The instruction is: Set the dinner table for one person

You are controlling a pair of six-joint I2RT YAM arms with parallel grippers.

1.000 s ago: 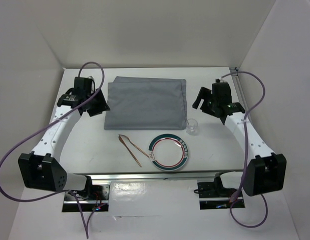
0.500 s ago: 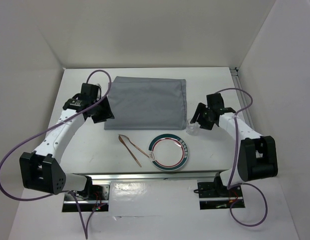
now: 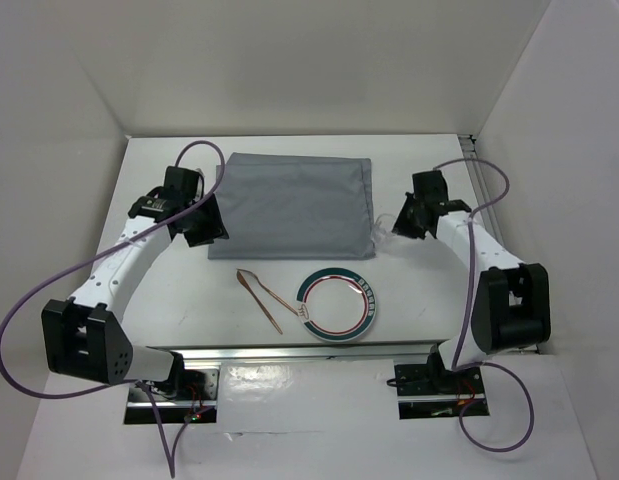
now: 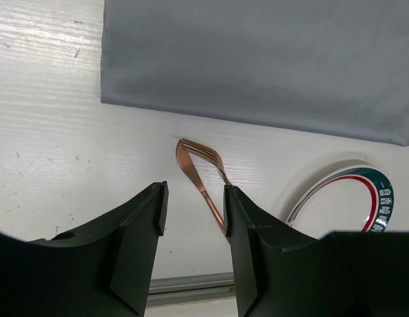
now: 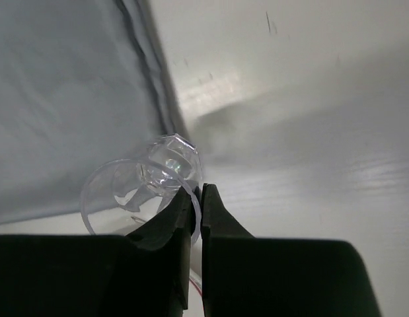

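Right claw (image 5: 197, 195) is pinched together on the rim of the clear glass (image 5: 141, 188), just off the right edge of the grey cloth (image 3: 289, 205). Glass looks tilted; can't tell if its base touches down. Left claw (image 4: 195, 193) has fingers apart, gripping nothing, hovering at the cloth's near-left corner. Copper fork (image 4: 199, 165) lies just on the near side of the cloth. Plate (image 3: 336, 305) with a green-and-red rim sits right of the fork, also nearer than the cloth. White surface (image 3: 429, 290) carries all of it, with the cloth on its far half.
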